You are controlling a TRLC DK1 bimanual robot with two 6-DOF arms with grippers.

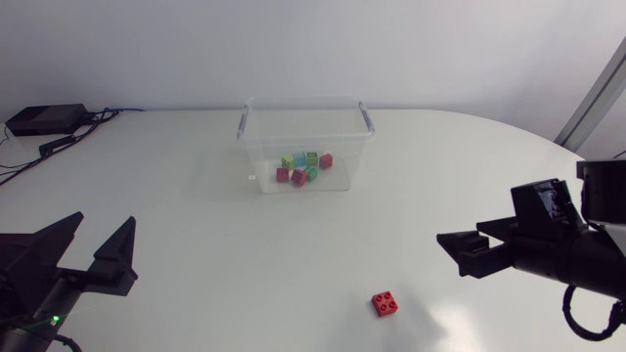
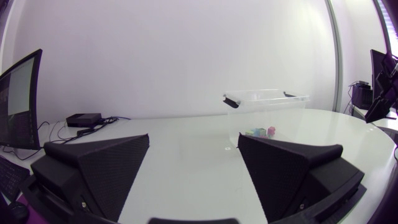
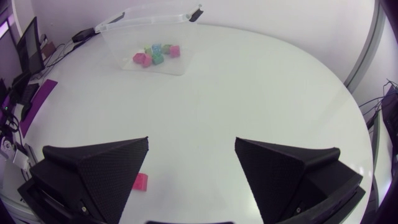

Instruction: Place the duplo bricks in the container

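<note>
A clear plastic container (image 1: pixel 306 125) stands at the table's far middle, holding several coloured duplo bricks (image 1: pixel 303 168). One red duplo brick (image 1: pixel 384 303) lies alone on the table near the front, left of and nearer the front than my right gripper (image 1: pixel 460 252). That gripper is open and empty, hovering at the right side. In the right wrist view the red brick (image 3: pixel 140 182) peeks out beside one finger, with the container (image 3: pixel 149 37) far ahead. My left gripper (image 1: pixel 93 249) rests open and empty at the front left; its view shows the container (image 2: pixel 266 109) across the table.
A black box (image 1: pixel 44 119) with cables (image 1: pixel 68 140) sits at the far left corner. The white table (image 1: pixel 196 244) stretches bare between the grippers and the container.
</note>
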